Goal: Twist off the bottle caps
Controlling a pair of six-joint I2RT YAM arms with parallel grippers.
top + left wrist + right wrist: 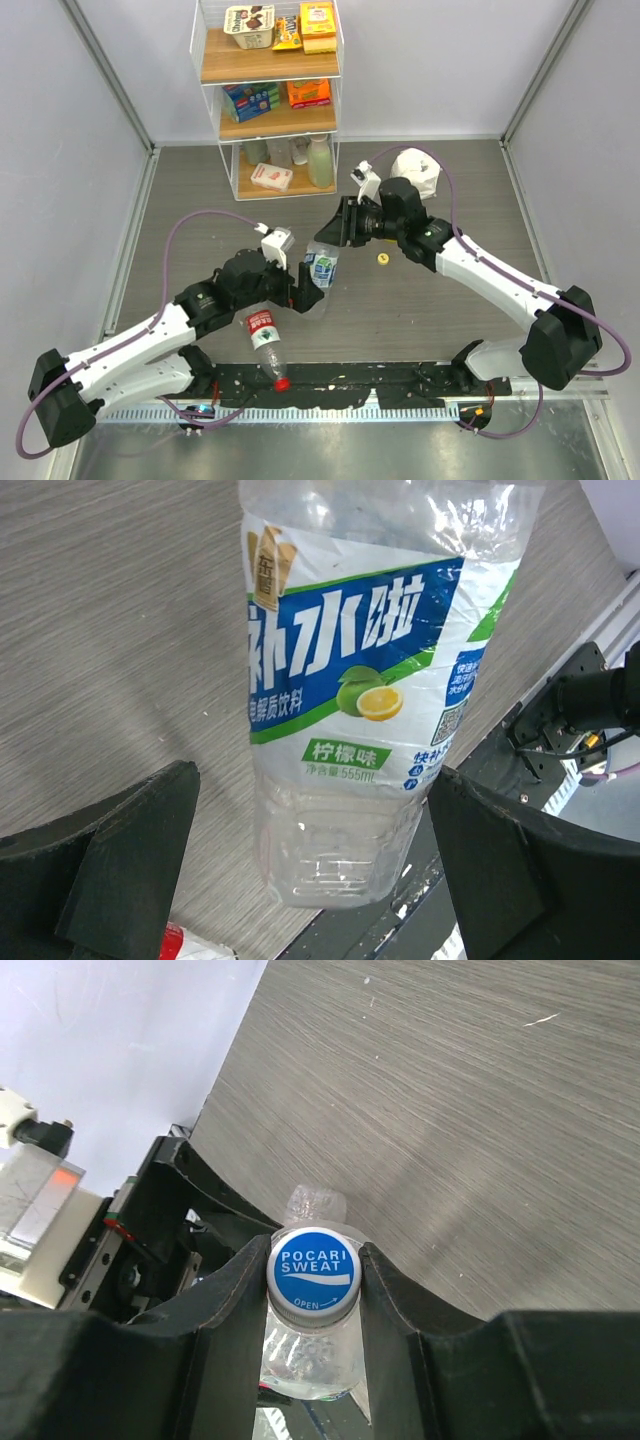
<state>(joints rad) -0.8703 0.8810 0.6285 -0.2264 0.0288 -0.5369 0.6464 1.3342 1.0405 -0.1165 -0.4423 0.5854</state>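
**Cap pinched, body not gripped yet**

My right gripper (313, 1260) is clamped on the blue-topped cap (313, 1272) of the blue-label bottle (350, 710), which hangs tilted over the table (450, 200) between both arms. My left gripper (312, 780) stands wide apart either side of the label, not squeezing. Bottle looks empty, thin-walled, light — likely to crumple and twist mid-body. I'd grip low near the moulded base, firm but gentle — cap itself looks stiff
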